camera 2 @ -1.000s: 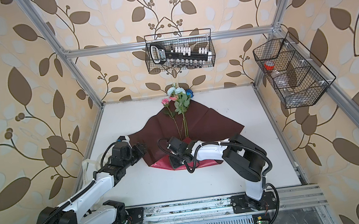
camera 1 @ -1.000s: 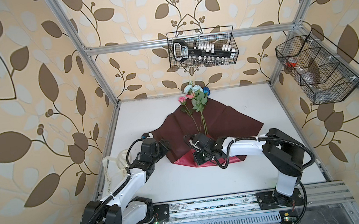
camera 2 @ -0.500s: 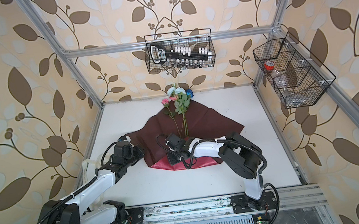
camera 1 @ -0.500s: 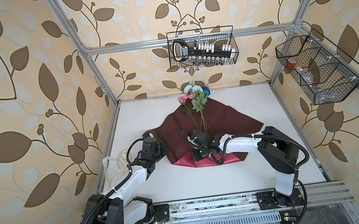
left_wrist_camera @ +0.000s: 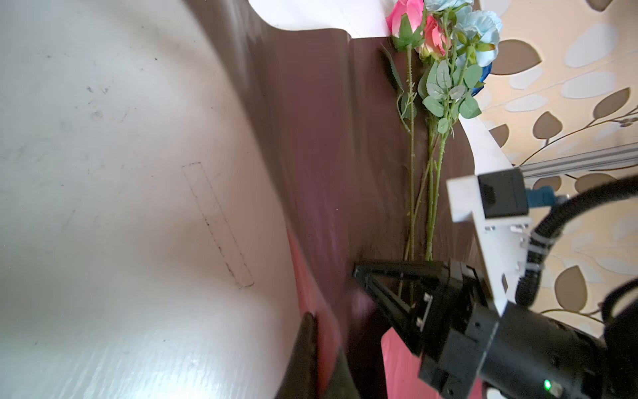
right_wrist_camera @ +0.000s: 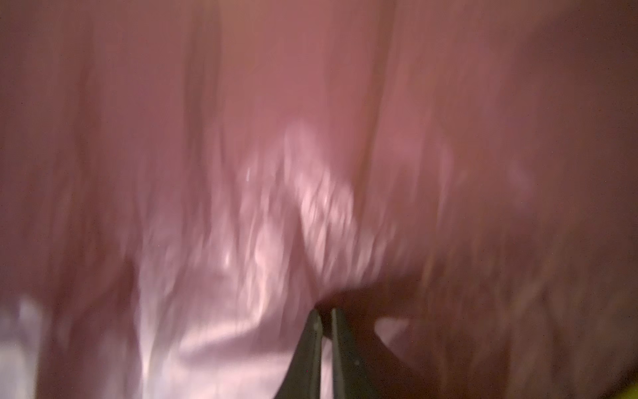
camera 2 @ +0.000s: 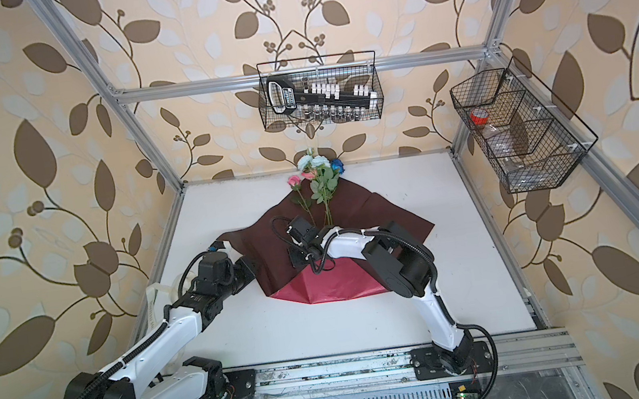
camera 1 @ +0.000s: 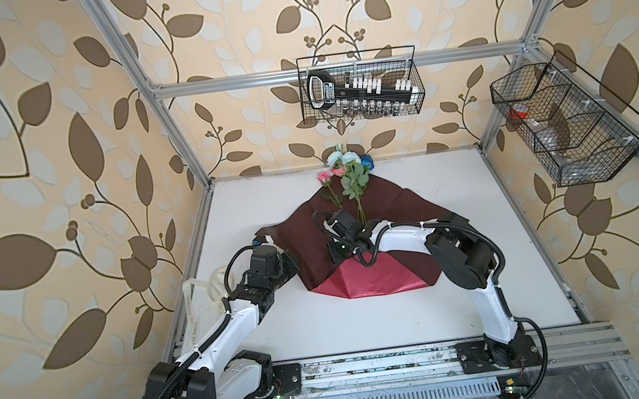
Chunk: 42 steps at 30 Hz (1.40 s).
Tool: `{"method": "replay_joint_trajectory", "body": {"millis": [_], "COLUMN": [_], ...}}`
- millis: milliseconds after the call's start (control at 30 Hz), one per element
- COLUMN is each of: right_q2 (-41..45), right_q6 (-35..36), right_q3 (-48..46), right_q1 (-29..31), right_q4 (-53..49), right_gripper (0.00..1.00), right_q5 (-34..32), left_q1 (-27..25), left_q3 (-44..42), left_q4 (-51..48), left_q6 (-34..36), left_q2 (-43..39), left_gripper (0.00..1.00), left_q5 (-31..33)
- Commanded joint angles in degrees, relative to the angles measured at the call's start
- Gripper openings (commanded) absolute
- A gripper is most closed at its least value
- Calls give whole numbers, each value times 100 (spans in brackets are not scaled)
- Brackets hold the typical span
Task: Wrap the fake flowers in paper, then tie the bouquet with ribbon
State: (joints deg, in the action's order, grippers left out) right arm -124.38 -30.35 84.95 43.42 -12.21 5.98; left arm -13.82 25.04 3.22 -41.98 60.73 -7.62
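Note:
The bouquet of fake flowers [camera 1: 350, 177] [camera 2: 322, 185] [left_wrist_camera: 445, 79] lies on a dark red wrapping sheet [camera 1: 394, 207] [camera 2: 369, 210], blooms toward the back wall. My left gripper [camera 1: 295, 264] [left_wrist_camera: 321, 331] is shut on the sheet's left edge, and a pink strip of the sheet shows between its fingers. My right gripper [camera 1: 335, 255] [right_wrist_camera: 324, 312] hangs over the stem ends, its jaws nearly shut and empty. The sheet's front corner is folded over, bright red side up [camera 1: 366, 282].
A cream printed ribbon [camera 1: 201, 304] lies by the table's left edge behind the left arm. A wire basket of tools [camera 1: 360, 90] hangs on the back wall. Another wire basket [camera 1: 564, 126] hangs on the right wall.
The left gripper has closed on the sheet's left edge. The right gripper has moved a little left and toward the flowers, with nothing in it.

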Motion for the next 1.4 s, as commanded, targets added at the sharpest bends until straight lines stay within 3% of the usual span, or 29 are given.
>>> {"method": "replay_joint_trajectory", "body": {"millis": [0, 300, 467, 600, 767, 967, 1133, 1367], "right_q2": [-370, -1251, -946, 138, 1845, 3352, 3646, 3012], "right_q6": [177, 310, 422, 513, 233, -254, -875, -1108], "right_q3": [425, 1568, 1861, 978, -934, -2908, -3680, -3736], "right_q1": [-172, -539, -720, -731, -687, -82, 539, 835], "right_q4": [-45, 1, -255, -135, 96, 265, 608, 938], "right_gripper": [11, 11, 11, 13, 13, 13, 10, 5], "right_q5": [61, 427, 506, 263, 42, -310, -134, -47], "left_q1": [11, -6, -33, -41, -41, -199, -604, -938], "left_q3": [35, 106, 207, 278, 378, 601, 886, 1092], "left_q4": [140, 140, 22, -79, -155, -103, -181, -129], "left_q6": [-30, -82, -74, -30, 52, 159, 213, 124], "left_q2": [-96, -191, -306, -375, -392, -183, 38, 250], "left_gripper": [0, 0, 0, 0, 0, 0, 0, 0], "left_q5": [-203, -345, -328, -258, -239, -398, -183, -118]}}
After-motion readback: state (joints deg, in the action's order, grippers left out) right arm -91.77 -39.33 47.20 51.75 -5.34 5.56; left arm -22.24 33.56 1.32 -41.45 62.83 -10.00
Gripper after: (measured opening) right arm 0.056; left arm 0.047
